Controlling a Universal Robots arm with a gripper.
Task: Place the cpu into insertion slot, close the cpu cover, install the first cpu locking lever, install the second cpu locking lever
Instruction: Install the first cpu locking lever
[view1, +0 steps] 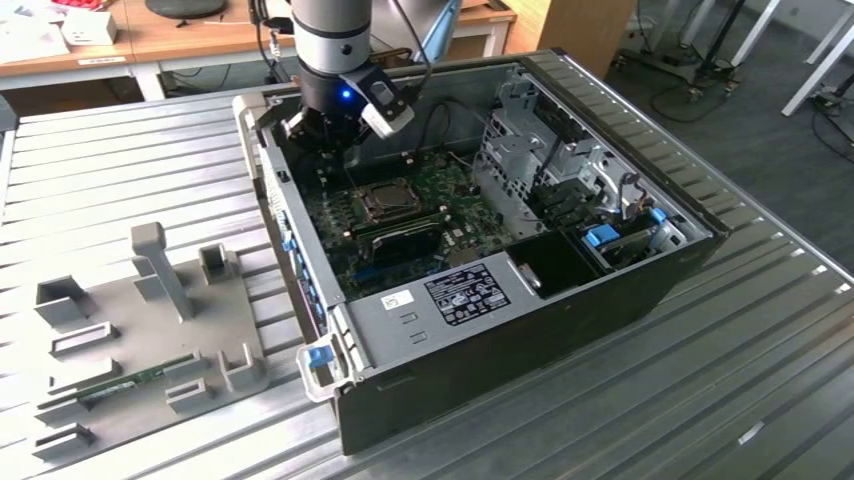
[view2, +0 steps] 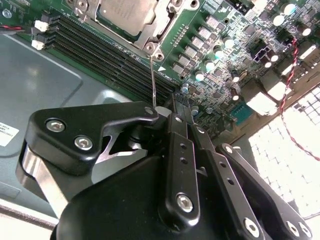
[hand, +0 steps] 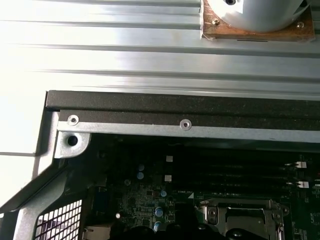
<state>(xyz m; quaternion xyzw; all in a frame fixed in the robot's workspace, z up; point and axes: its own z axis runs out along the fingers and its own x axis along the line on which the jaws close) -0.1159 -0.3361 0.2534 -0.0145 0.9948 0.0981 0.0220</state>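
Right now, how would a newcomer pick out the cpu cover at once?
Look inside the open black computer case, on the green motherboard. Beside the long black memory slots sits the cpu cover. It alone is a silvery square frame, its window showing the dull grey cpu.

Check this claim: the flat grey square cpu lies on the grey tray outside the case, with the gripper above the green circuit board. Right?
No. The flat grey square cpu sits in the silvery-rimmed insertion slot, as the second wrist view shows; the gripper is above the green circuit board.
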